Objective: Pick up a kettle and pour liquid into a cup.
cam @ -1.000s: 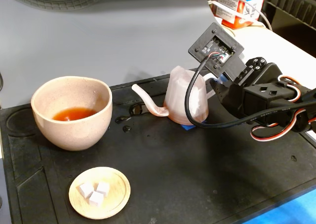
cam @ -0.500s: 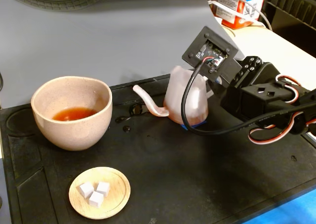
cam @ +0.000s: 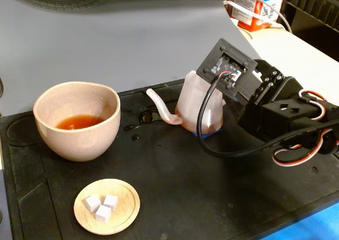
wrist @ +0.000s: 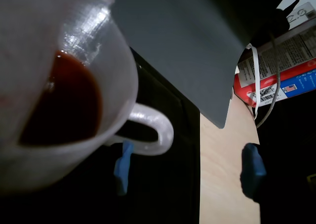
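Fixed view: arm (cam: 286,113) reaches leftward, hand (wrist: 185,167) spread beside kettle (cam: 193,105) handle.

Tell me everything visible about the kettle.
The kettle is small, translucent pinkish-white plastic with a conical body, a long thin curved spout pointing left in the fixed view toward the cup, and a loop handle. It stands upright on the black mat. The wrist view shows dark reddish liquid inside. The tool is open, its blue pads on either side of the handle.

In the fixed view, kettle (cam: 197,108) stands right of cup (cam: 77,120).
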Motion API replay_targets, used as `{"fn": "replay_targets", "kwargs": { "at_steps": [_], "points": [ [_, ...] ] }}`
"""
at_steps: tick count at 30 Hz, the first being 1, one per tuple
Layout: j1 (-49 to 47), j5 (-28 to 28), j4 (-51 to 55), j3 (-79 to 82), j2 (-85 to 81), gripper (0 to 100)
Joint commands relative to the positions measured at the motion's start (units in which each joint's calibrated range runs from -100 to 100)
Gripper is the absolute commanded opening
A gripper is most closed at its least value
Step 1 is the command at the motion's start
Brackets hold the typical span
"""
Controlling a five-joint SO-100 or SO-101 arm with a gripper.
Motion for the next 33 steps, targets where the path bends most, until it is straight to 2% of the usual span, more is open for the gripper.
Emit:
{"fn": "replay_targets", "kwargs": {
  "at_steps": [1, 3, 5, 7, 9, 11, 15, 19, 23, 28, 30, 33],
  "points": [
    [-0.12, -0.08, -0.65, 3.43, -6.13, 27],
    [-0.2, -0.08, -0.13, 9.42, -11.94, 27],
    [-0.27, -0.13, -0.99, 15.77, -17.82, 21],
    [-0.27, -0.13, -0.99, 20.22, -24.39, 20],
    [-1.79, -0.6, -0.13, 27.66, -37.45, 19],
    [-3.47, -3.28, -0.82, 31.84, -46.75, 11],
    [-5.14, -4.27, -0.04, 34.83, -60.06, 2],
    [-5.14, -10.36, 0.05, 37.73, -72.43, 1],
    [-5.22, -14.46, 1.0, 37.73, -77.21, 1],
    [-4.53, -19.86, 40.17, 37.73, -105.03, 1],
    [-4.46, -22.38, 48.3, 38.55, -110.57, 1],
    [-4.46, -24.01, 48.81, 47.08, -117.14, 1]
  ]
}}
